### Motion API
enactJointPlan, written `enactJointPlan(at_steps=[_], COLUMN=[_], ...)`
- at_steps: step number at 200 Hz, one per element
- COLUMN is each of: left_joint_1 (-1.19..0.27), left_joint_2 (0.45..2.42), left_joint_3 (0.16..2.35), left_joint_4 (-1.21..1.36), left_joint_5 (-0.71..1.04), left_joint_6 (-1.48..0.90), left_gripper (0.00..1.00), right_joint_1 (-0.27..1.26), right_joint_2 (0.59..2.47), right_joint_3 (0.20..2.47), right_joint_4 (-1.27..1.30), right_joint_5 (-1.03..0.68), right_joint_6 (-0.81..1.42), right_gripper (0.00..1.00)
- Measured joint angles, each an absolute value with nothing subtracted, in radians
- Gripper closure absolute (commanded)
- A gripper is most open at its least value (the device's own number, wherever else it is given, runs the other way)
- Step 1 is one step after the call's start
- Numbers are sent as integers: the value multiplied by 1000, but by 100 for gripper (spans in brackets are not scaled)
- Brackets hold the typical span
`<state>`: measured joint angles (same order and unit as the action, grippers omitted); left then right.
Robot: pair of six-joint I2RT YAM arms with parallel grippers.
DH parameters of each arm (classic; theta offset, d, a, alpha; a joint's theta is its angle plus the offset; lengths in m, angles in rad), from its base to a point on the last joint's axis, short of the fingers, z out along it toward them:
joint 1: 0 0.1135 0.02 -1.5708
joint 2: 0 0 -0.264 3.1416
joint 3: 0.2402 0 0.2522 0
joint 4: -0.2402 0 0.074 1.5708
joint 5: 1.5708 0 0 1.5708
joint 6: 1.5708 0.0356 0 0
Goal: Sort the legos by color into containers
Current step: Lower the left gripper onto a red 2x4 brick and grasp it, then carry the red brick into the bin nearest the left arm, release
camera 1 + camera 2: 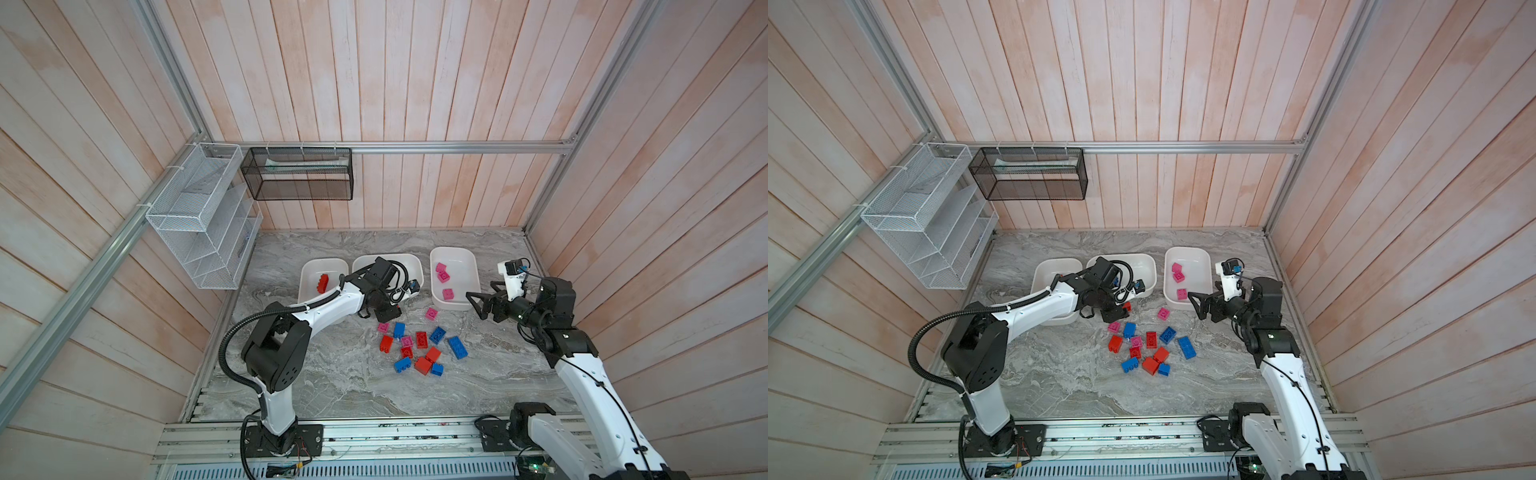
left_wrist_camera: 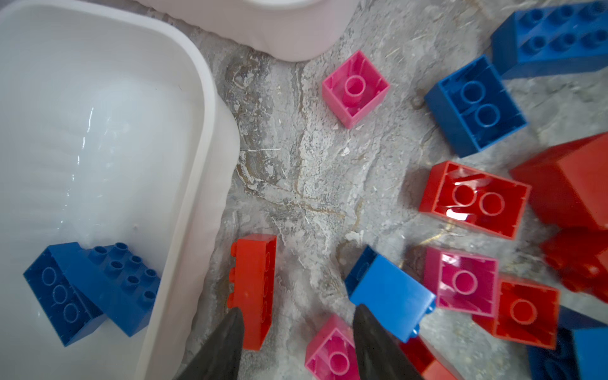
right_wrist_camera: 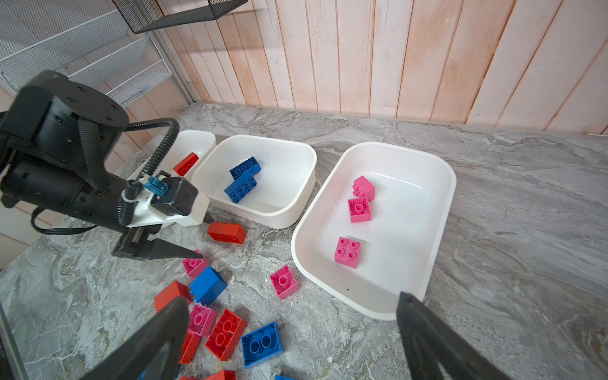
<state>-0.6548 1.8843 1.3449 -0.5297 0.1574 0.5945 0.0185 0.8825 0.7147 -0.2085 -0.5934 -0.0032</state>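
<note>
left gripper (image 2: 297, 309) hangs low, jaws apart and empty, between a red brick (image 2: 255, 289) and a blue brick (image 2: 391, 292) beside the middle tub (image 2: 204, 98). right gripper (image 3: 292, 296) gapes wide near the tub of pink bricks (image 3: 441, 184). other bricks (image 1: 421, 339) lie loose nearby.

White wire rack (image 1: 187, 203) hangs on the left wall w/ tiered shelves. Black mesh basket (image 1: 299, 174) sits just beside it on the back wall, sth pale inside, can't tell what. Both are tied to alu rails (image 1: 457, 146). Grey marble tabletop (image 1: 332, 390) below, pinkish plank walls (image 1: 415, 83) all round.
</note>
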Motion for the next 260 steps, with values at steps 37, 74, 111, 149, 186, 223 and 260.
enactJointPlan(at_steps=[37, 74, 111, 149, 186, 223, 260], left_joint_1=[-654, -654, -654, -654, -654, -654, -658], left_joint_2=[1938, 1958, 1990, 2021, 2035, 2035, 2011], left_joint_3=[1348, 1357, 1366, 1377, 1388, 1402, 1412], left_joint_4=[-503, -477, -463, -466, -472, -495, -548], left_joint_5=[93, 43, 17, 22, 33, 57, 100], left_joint_6=[614, 629, 647, 646, 645, 630, 598], left_gripper=[49, 50, 55, 59, 69, 82, 82], right_joint_1=[19, 19, 19, 19, 19, 19, 19], right_joint_2=[882, 882, 882, 882, 882, 880, 878], right_joint_3=[707, 706, 706, 706, 706, 706, 706], right_joint_4=[-205, -204, -203, -203, -203, -203, -203], right_joint_5=[-593, -593, -593, -593, -593, -593, -593], right_joint_6=[-4, -4, -4, -4, -4, -4, -4], right_gripper=[2, 2, 2, 2, 2, 2, 2])
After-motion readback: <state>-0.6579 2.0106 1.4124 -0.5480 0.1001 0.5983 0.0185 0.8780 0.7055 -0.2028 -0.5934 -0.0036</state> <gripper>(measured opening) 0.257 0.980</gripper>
